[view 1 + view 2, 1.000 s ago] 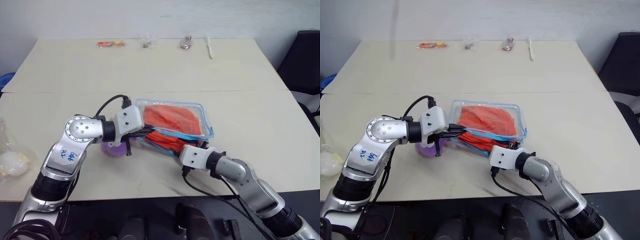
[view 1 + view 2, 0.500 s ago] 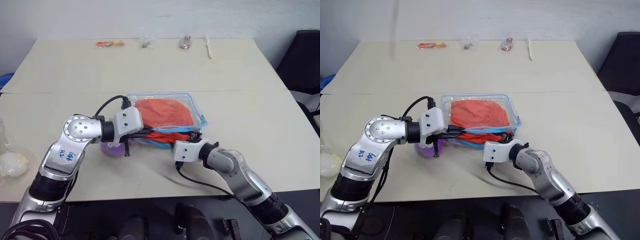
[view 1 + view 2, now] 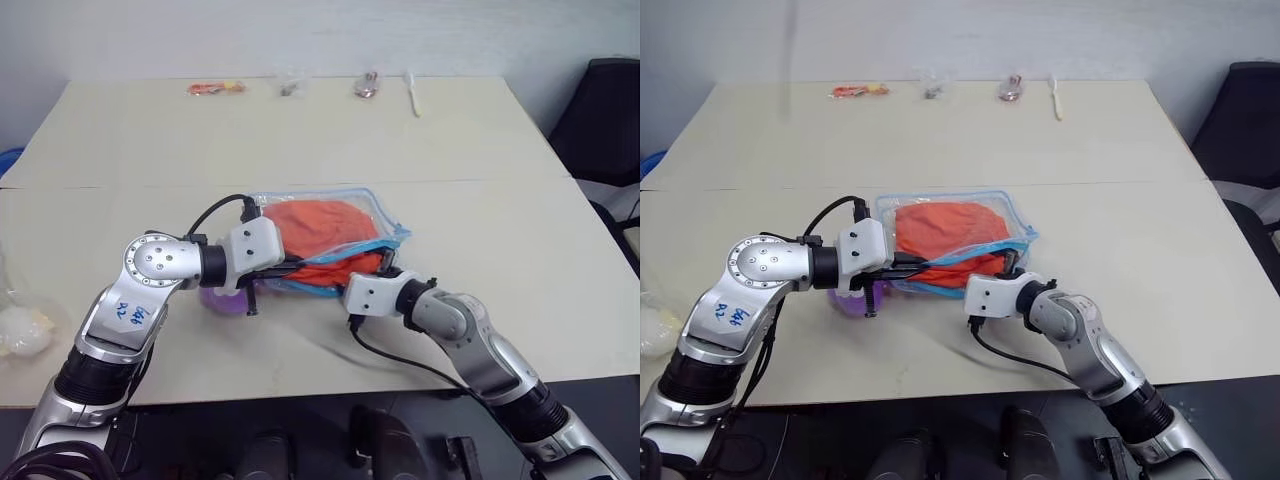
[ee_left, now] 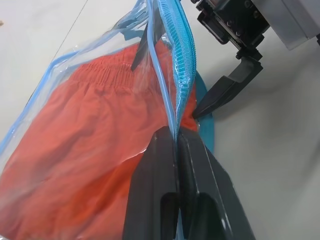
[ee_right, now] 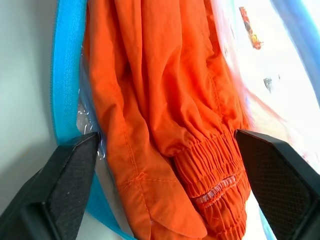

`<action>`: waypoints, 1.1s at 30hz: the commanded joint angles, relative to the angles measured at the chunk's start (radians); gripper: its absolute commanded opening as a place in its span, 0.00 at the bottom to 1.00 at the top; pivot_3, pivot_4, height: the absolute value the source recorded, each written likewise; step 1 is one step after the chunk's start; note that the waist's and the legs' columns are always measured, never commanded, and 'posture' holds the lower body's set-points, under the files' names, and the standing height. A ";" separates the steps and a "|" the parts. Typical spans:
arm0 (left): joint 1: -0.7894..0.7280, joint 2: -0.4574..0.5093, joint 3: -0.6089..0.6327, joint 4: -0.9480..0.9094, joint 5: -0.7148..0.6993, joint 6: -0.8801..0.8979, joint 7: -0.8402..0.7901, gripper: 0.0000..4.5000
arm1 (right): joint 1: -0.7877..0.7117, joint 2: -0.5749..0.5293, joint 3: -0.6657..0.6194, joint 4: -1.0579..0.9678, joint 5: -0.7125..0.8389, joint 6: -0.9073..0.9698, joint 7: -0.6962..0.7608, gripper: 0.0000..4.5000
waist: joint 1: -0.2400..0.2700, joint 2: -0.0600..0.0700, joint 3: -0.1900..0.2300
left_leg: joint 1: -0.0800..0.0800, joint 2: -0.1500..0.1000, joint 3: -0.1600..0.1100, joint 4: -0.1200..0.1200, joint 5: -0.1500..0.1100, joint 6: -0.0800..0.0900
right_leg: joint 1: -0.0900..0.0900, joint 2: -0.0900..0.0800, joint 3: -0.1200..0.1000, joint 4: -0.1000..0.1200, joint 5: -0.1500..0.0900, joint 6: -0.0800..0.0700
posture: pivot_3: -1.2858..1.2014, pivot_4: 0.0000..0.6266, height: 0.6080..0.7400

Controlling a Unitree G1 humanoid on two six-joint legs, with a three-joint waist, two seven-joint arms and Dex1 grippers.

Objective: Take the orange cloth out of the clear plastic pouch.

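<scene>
The clear plastic pouch [image 3: 385,212] lies mid-table with the orange cloth [image 3: 318,222] inside it. My left gripper [image 3: 291,266] is shut on the pouch's light blue zipper edge [image 4: 181,60] and holds that edge lifted. At the pouch's mouth, my right gripper [image 3: 386,271] stands open. In the right wrist view its two fingers [image 5: 65,180] spread wide on either side of the cloth's gathered orange hem [image 5: 210,170], which bulges out of the opening. One right finger [image 4: 225,92] reaches in just beside the zipper.
A small purple plastic object [image 3: 226,298] sits under my left wrist. Along the table's far edge lie an orange packet [image 3: 212,88], tiny clear packets [image 3: 288,86] and a white utensil [image 3: 411,92]. A black chair [image 3: 600,110] stands at the right.
The right gripper has opened wider and moved up to the pouch's mouth. The pouch has swung and slid to the left. The left gripper keeps its grip in place.
</scene>
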 commanded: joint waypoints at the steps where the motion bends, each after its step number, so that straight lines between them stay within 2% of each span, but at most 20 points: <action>1: 0.001 0.002 0.007 -0.042 -0.016 -0.023 -0.005 0.00 | 0.001 0.004 -0.030 -0.016 0.003 -0.007 0.007 0.78 | -0.002 0.000 0.000 | 0.000 0.000 0.000 0.000 0.000 0.000 | 0.000 0.000 0.000 0.000 0.000 0.000 | 0.52 0.24 1.00; 5: 0.004 0.004 0.008 -0.043 -0.013 -0.025 -0.004 0.00 | -0.002 0.011 -0.029 -0.024 -0.003 0.005 0.011 0.47 | -0.007 0.000 0.000 | 0.000 0.000 0.000 0.000 0.000 0.000 | 0.000 0.000 0.000 0.000 0.000 0.000 | 0.52 0.24 1.00; 16: -0.003 -0.004 0.008 -0.032 -0.012 -0.030 0.003 0.00 | -0.012 -0.009 0.009 0.037 -0.074 -0.042 0.029 0.47 | -0.007 0.000 0.000 | 0.000 0.000 0.000 0.000 0.000 0.000 | 0.000 0.000 -0.001 0.000 0.000 0.000 | 0.52 0.24 1.00; 25: -0.007 -0.008 0.006 -0.028 -0.013 -0.029 0.003 0.00 | -0.108 0.052 0.040 0.200 -0.155 -0.096 -0.034 0.47 | -0.009 0.000 0.000 | 0.000 0.001 0.000 0.000 0.000 0.000 | 0.000 0.000 -0.001 0.000 0.000 0.000 | 0.52 0.24 1.00; 33: -0.009 -0.011 0.003 -0.021 -0.009 -0.029 0.010 0.00 | -0.124 0.091 0.039 0.267 -0.140 -0.118 -0.034 0.47 | -0.012 0.000 0.000 | 0.000 0.004 0.000 0.000 0.000 0.000 | 0.000 0.000 0.000 0.000 0.000 0.000 | 0.52 0.24 1.00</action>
